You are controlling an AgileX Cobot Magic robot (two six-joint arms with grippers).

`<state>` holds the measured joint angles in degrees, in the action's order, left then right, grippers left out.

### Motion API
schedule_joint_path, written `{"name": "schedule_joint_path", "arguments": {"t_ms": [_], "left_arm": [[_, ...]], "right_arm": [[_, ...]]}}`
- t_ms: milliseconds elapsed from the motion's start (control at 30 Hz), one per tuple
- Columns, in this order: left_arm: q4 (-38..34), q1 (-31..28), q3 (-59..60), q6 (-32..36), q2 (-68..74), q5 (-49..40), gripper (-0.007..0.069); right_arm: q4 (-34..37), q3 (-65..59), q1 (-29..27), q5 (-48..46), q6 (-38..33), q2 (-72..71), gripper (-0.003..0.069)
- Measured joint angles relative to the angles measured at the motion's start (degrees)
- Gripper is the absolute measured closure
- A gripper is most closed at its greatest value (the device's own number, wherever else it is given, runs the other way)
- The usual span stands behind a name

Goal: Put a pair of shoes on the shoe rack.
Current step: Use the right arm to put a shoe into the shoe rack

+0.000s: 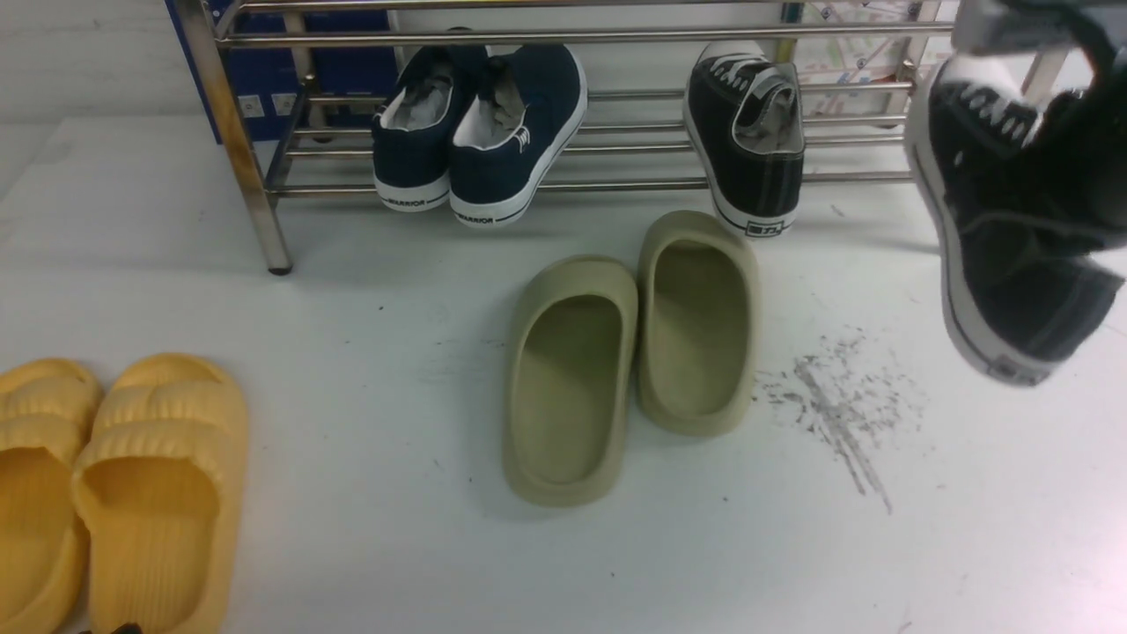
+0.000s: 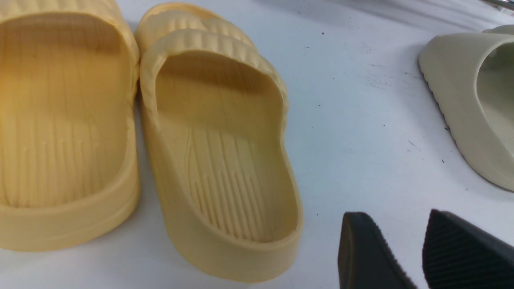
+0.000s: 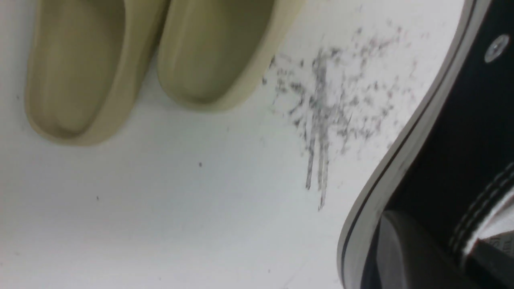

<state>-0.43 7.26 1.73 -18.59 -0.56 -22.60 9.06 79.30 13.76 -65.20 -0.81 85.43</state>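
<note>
- Black canvas white-soled sneaker (image 1: 1012,264) hung clenched in the right gripper (image 1: 1087,141), above the white surface (image 1: 396,546) near the steel-bar shoe rack (image 1: 616,37)
- Matching black sneaker (image 1: 748,141) rested on that rack
- Left gripper (image 2: 417,257) gaped, empty

Front camera looks forward and down over the worktop (image 1: 352,546) to the shoe rack (image 1: 563,37) at the far edge. Left wrist sits low, close on the yellow slippers (image 2: 217,152), near left. Right wrist stares down close, sharing olive-beige slippers (image 3: 200,52) and scuff mark (image 3: 321,100) with front.
</note>
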Motion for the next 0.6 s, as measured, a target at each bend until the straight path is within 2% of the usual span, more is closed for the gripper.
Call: {"name": "schedule_joint_path", "arguments": {"t_ms": [267,367,600], "left_arm": [[0.00,0.00,0.00,0.00,0.00,0.00,0.0386],[0.00,0.00,0.00,0.00,0.00,0.00,0.0386],[0.00,0.00,0.00,0.00,0.00,0.00,0.0386]], "right_arm": [[1.38,-3.06,0.00,6.32,-2.93,2.45,0.0639],[1.35,-0.01,0.00,9.68,-4.79,6.68,0.0639],[1.01,9.29,-0.51,9.69,-5.67,15.86,0.0639]]}}
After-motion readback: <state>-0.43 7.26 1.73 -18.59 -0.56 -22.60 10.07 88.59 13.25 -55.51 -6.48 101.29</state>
